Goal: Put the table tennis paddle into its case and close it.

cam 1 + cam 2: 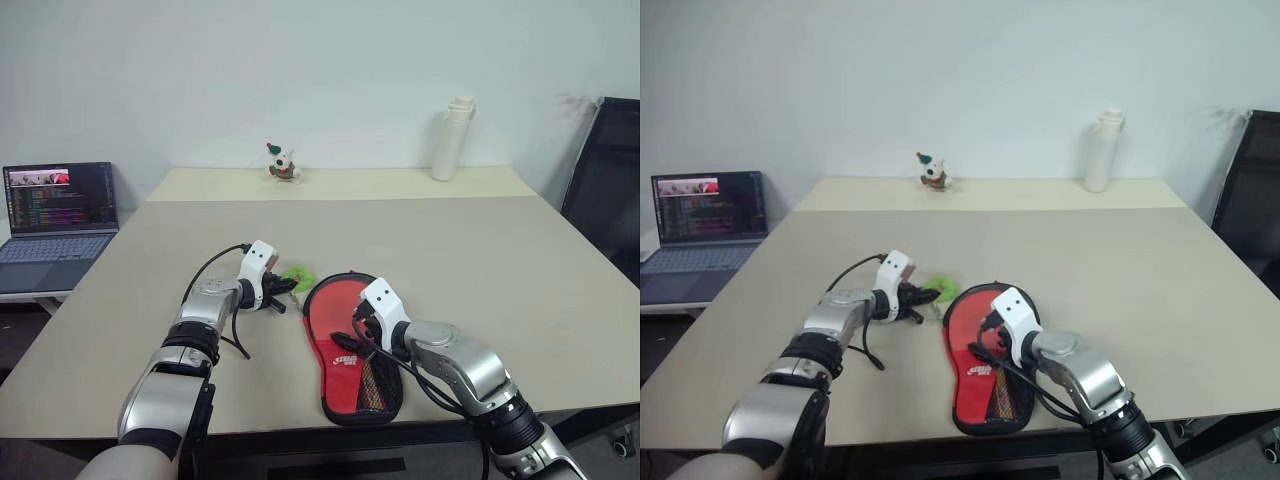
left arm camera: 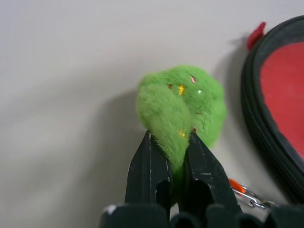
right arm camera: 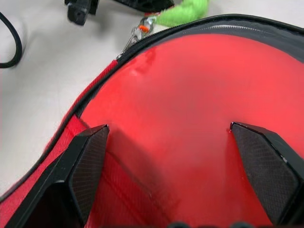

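Note:
The case [image 1: 325, 312] lies flat near the table's front edge, red side up, with a white logo and a black mesh pocket at its narrow end. A black zipper edge runs around it. My left gripper [image 2: 170, 137] is shut on a small fuzzy green ball [image 2: 180, 104] just left of the case's round end. A metal clip [image 2: 247, 197] lies beside that ball. My right gripper [image 3: 168, 127] rests open on the case's red face [image 3: 180, 85], with nothing between its fingers. The table tennis paddle is hidden; I cannot tell whether it is inside the case.
A beige table [image 1: 470, 260] stretches far ahead. At its back stand a white bottle [image 1: 452, 140] and a small toy figure [image 1: 283, 163]. An open laptop [image 1: 60, 215] sits off to the left, and a black chair [image 1: 612, 200] is at the right.

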Robot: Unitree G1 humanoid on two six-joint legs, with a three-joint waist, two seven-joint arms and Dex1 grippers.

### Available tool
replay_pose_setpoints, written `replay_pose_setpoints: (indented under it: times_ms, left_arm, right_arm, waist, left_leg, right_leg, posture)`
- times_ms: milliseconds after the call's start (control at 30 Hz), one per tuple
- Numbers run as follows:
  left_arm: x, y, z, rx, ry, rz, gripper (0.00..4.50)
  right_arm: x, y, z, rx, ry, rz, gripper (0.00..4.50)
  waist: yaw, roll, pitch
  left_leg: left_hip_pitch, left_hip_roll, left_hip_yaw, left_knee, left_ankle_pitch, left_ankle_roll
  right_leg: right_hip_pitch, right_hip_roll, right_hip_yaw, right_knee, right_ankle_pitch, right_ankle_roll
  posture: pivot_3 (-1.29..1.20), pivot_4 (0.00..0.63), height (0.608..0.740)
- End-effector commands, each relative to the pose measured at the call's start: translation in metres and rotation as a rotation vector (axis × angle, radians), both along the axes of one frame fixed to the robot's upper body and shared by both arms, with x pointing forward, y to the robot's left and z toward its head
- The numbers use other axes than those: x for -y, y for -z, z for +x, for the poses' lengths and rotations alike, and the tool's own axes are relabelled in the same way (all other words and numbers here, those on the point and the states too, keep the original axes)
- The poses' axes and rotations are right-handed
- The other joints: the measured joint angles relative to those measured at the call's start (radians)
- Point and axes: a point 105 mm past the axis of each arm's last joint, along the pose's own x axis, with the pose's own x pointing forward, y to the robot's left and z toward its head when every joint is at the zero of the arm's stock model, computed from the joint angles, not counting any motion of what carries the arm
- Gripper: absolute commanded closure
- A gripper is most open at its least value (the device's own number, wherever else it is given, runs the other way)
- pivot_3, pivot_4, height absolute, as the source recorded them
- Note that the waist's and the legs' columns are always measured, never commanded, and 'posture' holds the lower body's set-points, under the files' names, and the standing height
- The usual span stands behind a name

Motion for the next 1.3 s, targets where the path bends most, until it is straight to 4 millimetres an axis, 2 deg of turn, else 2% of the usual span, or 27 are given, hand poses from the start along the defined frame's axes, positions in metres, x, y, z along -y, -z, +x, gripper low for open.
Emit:
replay_pose_setpoints:
  times_ms: [33, 133, 333, 467, 600, 800, 967, 1167, 1300]
  left_arm:
    - [0.012, -0.02, 0.017, 0.094, -0.027, 0.117, 4.47]
    - [0.021, -0.024, 0.023, 0.126, -0.034, 0.169, 4.47]
    - [0.048, -0.047, 0.036, 0.246, -0.064, 0.244, 4.47]
    - [0.075, -0.06, 0.039, 0.349, -0.012, 0.345, 4.47]
    - [0.116, -0.074, 0.036, 0.499, 0.1, 0.48, 4.47]
    - [0.164, -0.077, 0.022, 0.716, 0.337, 0.717, 4.47]
    - [0.205, -0.066, 0.0, 0.9, 0.584, 0.895, 4.47]
    - [0.245, -0.056, -0.027, 1.052, 0.782, 0.923, 4.47]
    - [0.264, -0.055, -0.043, 1.089, 0.849, 0.863, 4.47]
  right_arm:
    - [0.002, 0.012, -0.004, -0.053, 0.01, -0.013, 0.0]
    - [0.0, 0.014, -0.007, -0.069, 0.011, -0.005, 0.0]
    - [-0.001, 0.025, -0.015, -0.107, 0.009, -0.004, 0.0]
    - [-0.002, 0.03, -0.025, -0.129, -0.001, -0.009, 0.0]
    - [0.002, 0.036, -0.033, -0.148, -0.011, -0.026, 0.0]
    - [0.005, 0.039, -0.037, -0.16, -0.003, -0.033, 0.0]
    - [0.002, 0.042, -0.044, -0.18, -0.007, -0.023, 0.0]
    - [0.001, 0.044, -0.048, -0.188, -0.007, -0.022, 0.0]
    - [0.0, 0.044, -0.047, -0.188, -0.006, -0.02, 0.0]
  waist:
    - [0.002, -0.001, 0.0]
    - [0.001, -0.001, -0.001]
    - [0.001, -0.001, -0.001]
    - [0.002, -0.001, -0.001]
    - [0.002, -0.001, -0.001]
    - [0.002, -0.001, -0.001]
    - [0.005, -0.001, -0.001]
    - [0.006, -0.001, -0.001]
    - [0.006, -0.001, -0.001]
  left_leg:
    - [0.0, 0.0, 0.0, 0.0, 0.0, 0.0]
    - [0.0, 0.0, 0.0, 0.0, 0.0, 0.0]
    - [-0.002, 0.0, 0.0, 0.0, 0.0, 0.0]
    - [-0.002, -0.001, 0.0, 0.0, 0.0, 0.0]
    - [-0.003, -0.001, 0.001, 0.0, 0.0, 0.0]
    - [-0.003, -0.001, 0.001, -0.001, 0.0, 0.0]
    - [-0.004, -0.001, 0.002, -0.001, 0.0, 0.0]
    - [-0.006, -0.001, 0.002, -0.002, 0.0, 0.0]
    - [-0.006, -0.001, 0.002, -0.002, -0.001, 0.0]
  right_leg:
    - [0.0, 0.0, 0.0, 0.0, 0.0, 0.0]
    - [0.001, 0.0, 0.0, -0.001, 0.0, 0.0]
    - [0.0, 0.0, -0.001, -0.002, 0.0, 0.0]
    - [0.0, 0.0, -0.001, -0.002, 0.0, 0.0]
    - [0.0, 0.0, -0.001, -0.003, 0.0, 0.001]
    - [0.0, 0.0, -0.001, -0.003, 0.0, 0.001]
    - [0.0, -0.001, -0.002, -0.005, 0.0, 0.001]
    - [0.0, -0.001, -0.002, -0.011, 0.001, 0.002]
    - [0.001, -0.001, -0.002, -0.012, 0.001, 0.003]
  posture:
    - [0.0, 0.15, 0.74]
    - [0.0, 0.15, 0.74]
    - [0.0, 0.15, 0.74]
    - [0.0, 0.15, 0.74]
    - [0.0, 0.15, 0.74]
    - [0.0, 0.15, 0.74]
    - [0.0, 0.15, 0.74]
    - [0.0, 0.15, 0.74]
    - [0.0, 0.15, 0.74]
